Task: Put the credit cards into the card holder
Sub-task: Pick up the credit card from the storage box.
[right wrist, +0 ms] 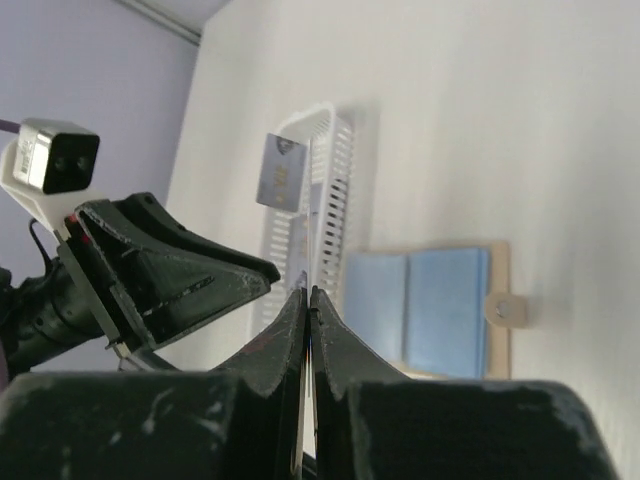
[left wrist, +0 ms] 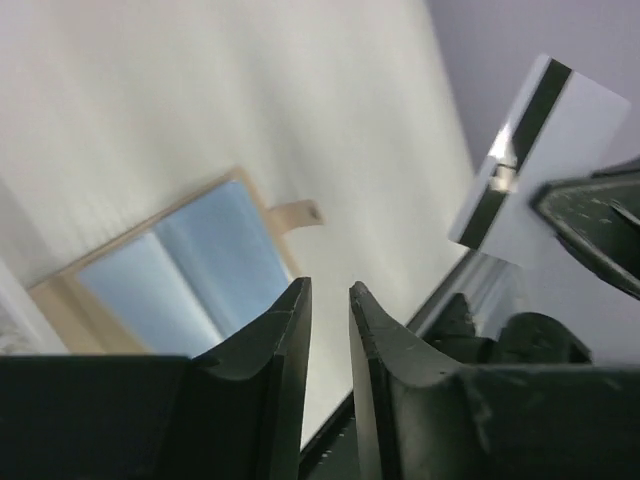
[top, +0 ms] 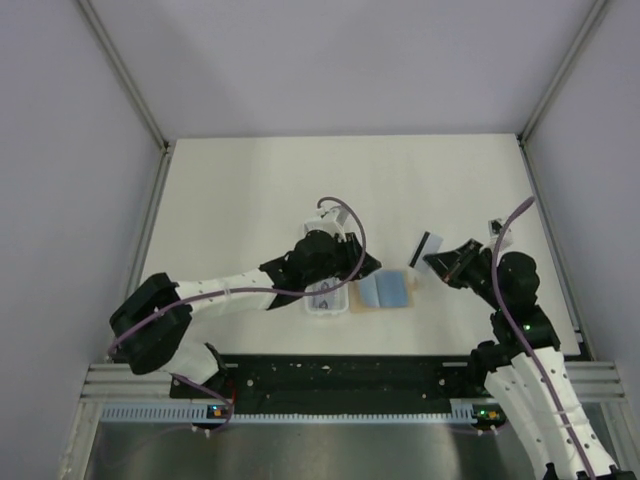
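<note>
Now pinching one credit card [top: 426, 247] in the right fingers [top: 438, 262], clamped fully shut on one edge, and holding it raised off the counter [top: 250, 190], black stripe showing, just right of the card holder [top: 385, 291]. Hovering the left fingers [top: 362, 265] over the back edge of the holder, just right of the clear tray [top: 325, 303], parted a little and gripping nothing. Noting the holder lying flat and open, pale blue lining up, closing tab [right wrist: 503, 308] pointing toward the right arm, and at least one spare card [right wrist: 283, 172] propped in the tray.

Judging the step in hand as bringing the held card to a blue pocket. Doing it well probably meaning:
- tilting the card to line its free edge up with the pocket mouth;
- approaching low and shallow along the lining rather than dropping from above;
- sliding slowly to feed the thin edge into the slot instead of skating over it.

Likely needing the left fingers pressing down on the tan cover, guarding against the light wallet sliding or folding shut under the push. Letting go only after seating most of the card. Not managing to make out the pocket mouth itself in these views.
</note>
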{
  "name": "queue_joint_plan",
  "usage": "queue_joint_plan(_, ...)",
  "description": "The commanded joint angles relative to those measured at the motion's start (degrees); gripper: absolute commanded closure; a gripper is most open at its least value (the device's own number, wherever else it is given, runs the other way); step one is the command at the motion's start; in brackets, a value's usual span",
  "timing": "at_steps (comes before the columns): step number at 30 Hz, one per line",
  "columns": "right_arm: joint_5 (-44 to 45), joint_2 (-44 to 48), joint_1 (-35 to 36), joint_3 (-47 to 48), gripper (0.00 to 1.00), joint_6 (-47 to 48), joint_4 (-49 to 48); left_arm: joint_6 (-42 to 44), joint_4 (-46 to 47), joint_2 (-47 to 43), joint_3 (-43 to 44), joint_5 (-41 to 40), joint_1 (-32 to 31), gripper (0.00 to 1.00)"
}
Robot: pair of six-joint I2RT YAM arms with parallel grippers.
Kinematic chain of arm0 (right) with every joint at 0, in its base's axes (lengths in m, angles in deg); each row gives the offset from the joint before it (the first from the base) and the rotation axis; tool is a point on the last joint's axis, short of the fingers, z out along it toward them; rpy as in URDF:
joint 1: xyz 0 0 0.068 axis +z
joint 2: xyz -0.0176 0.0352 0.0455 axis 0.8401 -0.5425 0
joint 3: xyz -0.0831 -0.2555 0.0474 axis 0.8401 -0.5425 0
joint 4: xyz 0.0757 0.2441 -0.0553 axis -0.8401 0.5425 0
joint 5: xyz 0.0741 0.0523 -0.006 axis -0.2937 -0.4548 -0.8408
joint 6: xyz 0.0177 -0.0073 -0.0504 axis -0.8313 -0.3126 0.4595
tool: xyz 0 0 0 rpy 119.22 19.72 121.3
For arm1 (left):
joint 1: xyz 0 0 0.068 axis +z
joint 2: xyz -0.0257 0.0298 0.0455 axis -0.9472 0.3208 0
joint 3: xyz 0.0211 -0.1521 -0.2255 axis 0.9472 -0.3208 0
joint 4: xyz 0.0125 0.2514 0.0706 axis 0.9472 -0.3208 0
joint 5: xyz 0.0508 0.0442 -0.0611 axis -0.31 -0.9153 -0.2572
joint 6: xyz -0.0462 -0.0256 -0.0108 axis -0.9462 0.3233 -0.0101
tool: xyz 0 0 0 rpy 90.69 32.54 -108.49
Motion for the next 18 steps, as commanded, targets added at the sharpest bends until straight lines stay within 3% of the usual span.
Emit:
queue_joint_plan(1, 4.32, -1.2, -0.27, 0.81, 1.0, 4.17, 7.71, 4.05, -15.89, 7.06, 7.8, -5.97, 0.14, 0.8)
queue_joint_plan(5, 5.63, -0.24, -0.27, -0.07, 1.0, 4.61, 8.41, 2.99, -18.64, 11.56, 10.63, -4.39, 0.14, 1.0)
queue_joint_plan(10, 11.52, -2.42, -0.27, 1.42, 1.0, 9.87, 12.01, 2.64, -20.13, 11.56, 9.32, -5.96, 0.14, 1.0)
queue_joint_plan(18, 8.71, -11.48, -0.27, 3.18, 1.0, 11.82, 10.96, 2.2, -23.91, 9.2, 5.63, -8.69, 0.14, 1.0)
